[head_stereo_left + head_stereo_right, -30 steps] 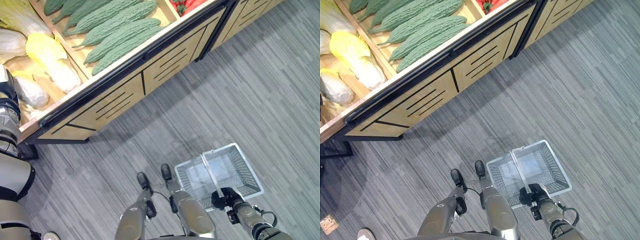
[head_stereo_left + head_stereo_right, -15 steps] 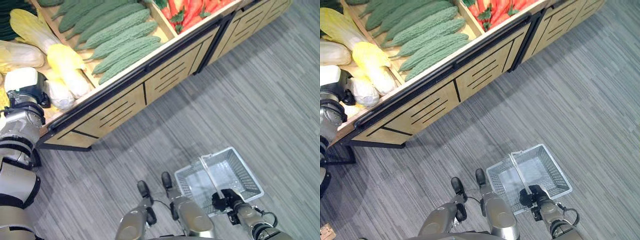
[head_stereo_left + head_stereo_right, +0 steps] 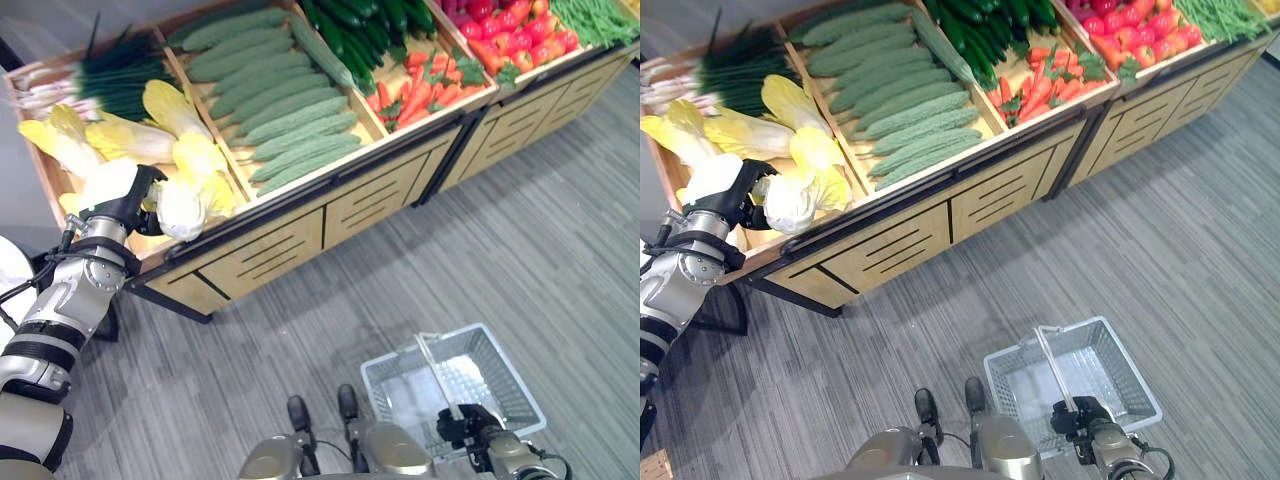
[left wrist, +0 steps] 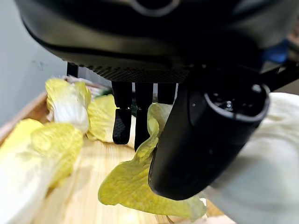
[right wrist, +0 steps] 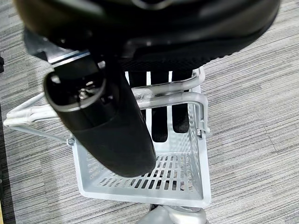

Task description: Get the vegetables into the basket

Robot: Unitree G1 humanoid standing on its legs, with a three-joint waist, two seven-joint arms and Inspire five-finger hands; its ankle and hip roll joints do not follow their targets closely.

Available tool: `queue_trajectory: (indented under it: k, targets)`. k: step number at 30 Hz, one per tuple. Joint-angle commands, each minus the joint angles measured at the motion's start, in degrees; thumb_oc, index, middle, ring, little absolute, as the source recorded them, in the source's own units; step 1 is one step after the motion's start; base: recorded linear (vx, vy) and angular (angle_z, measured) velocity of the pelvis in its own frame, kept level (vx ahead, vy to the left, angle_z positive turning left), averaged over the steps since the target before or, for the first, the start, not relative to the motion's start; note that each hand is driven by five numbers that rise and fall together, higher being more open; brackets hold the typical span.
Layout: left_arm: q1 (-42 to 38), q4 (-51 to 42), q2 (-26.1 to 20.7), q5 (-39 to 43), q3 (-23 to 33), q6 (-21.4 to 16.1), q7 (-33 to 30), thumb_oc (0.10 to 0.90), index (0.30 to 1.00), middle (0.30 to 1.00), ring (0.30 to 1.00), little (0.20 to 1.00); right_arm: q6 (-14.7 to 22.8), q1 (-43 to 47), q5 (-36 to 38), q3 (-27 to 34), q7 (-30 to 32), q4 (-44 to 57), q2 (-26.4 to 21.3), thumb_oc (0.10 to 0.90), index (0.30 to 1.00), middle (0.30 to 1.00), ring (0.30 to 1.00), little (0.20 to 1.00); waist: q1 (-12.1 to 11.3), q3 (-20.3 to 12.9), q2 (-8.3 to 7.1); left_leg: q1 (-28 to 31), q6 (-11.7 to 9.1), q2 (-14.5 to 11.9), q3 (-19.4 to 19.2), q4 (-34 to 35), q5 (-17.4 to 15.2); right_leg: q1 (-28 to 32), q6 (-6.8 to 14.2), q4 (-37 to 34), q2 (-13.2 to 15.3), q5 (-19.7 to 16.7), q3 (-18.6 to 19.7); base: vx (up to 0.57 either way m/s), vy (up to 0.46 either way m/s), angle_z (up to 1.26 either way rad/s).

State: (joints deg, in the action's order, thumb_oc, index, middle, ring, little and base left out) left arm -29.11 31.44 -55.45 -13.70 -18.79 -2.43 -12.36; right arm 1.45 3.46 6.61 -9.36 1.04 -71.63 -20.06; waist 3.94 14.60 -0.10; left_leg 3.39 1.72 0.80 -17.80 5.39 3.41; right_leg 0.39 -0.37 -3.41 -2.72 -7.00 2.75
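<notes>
While the right hand [image 5: 117, 121] hangs low over the grey striped carpet floor [image 3: 560, 230], its dark fingers [image 5: 159, 123] and thumb are curled round the metal handle [image 5: 163, 98] of the grey plastic slatted basket [image 3: 500, 375], which hangs from that grip with nothing visible inside it. Up at the wooden produce stand [image 3: 330, 190], the left hand [image 3: 125, 195] reaches over the stand's front edge into the compartment of pale yellow-white napa cabbages [image 3: 150, 135]. Its fingers [image 4: 124, 116] point down into the bin, nearly closed, and the thumb lies against one cabbage [image 3: 185, 205] at the near edge of the bin; a yellow leaf [image 4: 140, 182] of it shows between thumb and fingers, but I cannot tell whether the hand truly grips it. Beside that bin lie rows of bumpy green bitter gourds [image 3: 290, 120], then dark cucumbers [image 3: 985, 25], orange carrots [image 3: 425, 90], and red peppers [image 3: 1130, 35] further along. Dark green chives [image 3: 125, 75] sit behind the cabbages.
</notes>
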Motion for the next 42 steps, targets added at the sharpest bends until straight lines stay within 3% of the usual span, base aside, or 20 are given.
queue_trajectory:
  k: [1,6,11,15,17,28,34,40,42]
  targets:
    - [-1.1,-2.9,-3.6,-0.2,8.8,-1.7,-1.9,0.4,0.3,0.3,0.3,0.3,0.3,-5.1,-0.8,0.3,-0.4,-3.2,-1.5,0.4,0.3,0.3,0.3,0.3,0.5,-7.2,0.92,5.5,-1.1,0.9,-0.1,-1.4,-8.9,-0.9,7.3,2.7,5.3,6.3,-0.8,-0.04,0.046,0.01]
    - [7.3,-11.0,-2.0,-0.5,14.2,-2.3,-0.5,0.4,0.3,0.3,0.3,0.3,0.4,-6.2,-0.5,2.5,-0.6,-3.1,-1.0,0.4,0.3,0.3,0.3,0.3,-0.3,-8.1,0.54,5.8,-0.4,1.2,0.3,-3.6,-10.4,0.1,7.5,3.2,5.9,6.6,-0.6,-0.04,0.05,0.01]
    - [18.7,-19.6,5.7,3.3,20.8,-3.3,0.8,0.4,0.3,0.3,0.3,0.3,0.8,-6.9,0.6,4.7,-0.7,-2.2,-0.3,0.4,0.3,0.3,0.3,0.3,-0.5,-8.4,0.33,6.6,0.4,1.6,0.8,-3.8,-11.0,0.4,7.7,4.5,6.1,7.1,-0.6,-0.04,0.05,0.01]
    - [27.1,-30.6,14.3,7.2,23.8,-4.1,3.6,0.4,0.3,0.3,0.3,0.3,1.4,-7.9,0.3,6.7,0.0,-0.2,0.6,0.4,0.3,0.3,0.3,0.3,-0.4,-7.9,-0.03,6.8,1.4,2.2,1.3,-2.6,-10.9,-1.0,8.1,6.5,6.3,6.7,-0.3,-0.08,0.088,0.02]
    - [28.3,-33.4,15.8,8.5,23.9,-4.7,4.1,0.4,0.3,0.3,0.3,0.3,1.6,-7.7,0.1,6.6,0.1,0.5,0.8,0.4,0.3,0.3,0.3,0.3,-0.4,-7.6,-0.1,6.7,1.7,2.3,1.4,-2.4,-10.7,-1.6,8.3,7.0,6.3,5.9,0.1,-0.08,0.077,0.01]
    - [28.6,-39.8,20.6,19.7,21.3,-6.2,6.3,0.4,0.3,0.3,0.3,0.3,1.9,-6.5,1.0,6.2,1.1,2.5,0.8,0.4,0.3,0.3,0.3,0.3,0.2,-7.4,-0.24,7.5,2.8,3.0,0.6,-1.9,-11.1,-2.8,8.7,9.2,6.4,5.2,1.3,-0.05,0.057,-0.04]
    - [26.1,-38.7,20.7,20.7,19.2,-5.8,6.4,0.4,0.3,0.3,0.3,0.3,2.0,-7.4,1.4,6.8,1.4,2.8,0.6,0.4,0.3,0.3,0.3,0.3,1.0,-7.3,-0.26,7.8,3.0,3.3,-0.1,-1.9,-11.3,-2.8,9.0,8.9,6.6,4.5,1.5,-0.01,0.056,0.0]
    - [22.8,-37.7,21.2,21.0,17.3,-5.5,5.3,0.4,0.3,0.3,0.3,0.3,2.4,-7.1,2.2,6.5,2.2,2.9,0.9,0.4,0.3,0.3,0.3,0.3,2.2,-6.2,0.22,7.6,3.3,3.2,-3.6,-2.2,-11.7,-4.8,10.4,9.1,6.2,1.9,2.9,-0.02,0.035,-0.2]
    - [22.7,-38.1,20.9,21.1,17.4,-5.5,5.0,0.4,0.3,0.3,0.3,0.3,2.3,-6.5,1.9,6.2,2.5,3.1,1.1,0.4,0.3,0.3,0.3,0.3,1.5,-5.4,0.9,7.5,3.1,2.7,-4.8,-2.5,-12.2,-6.1,10.9,10.3,7.2,2.1,-0.5,0.0,0.016,-0.6]
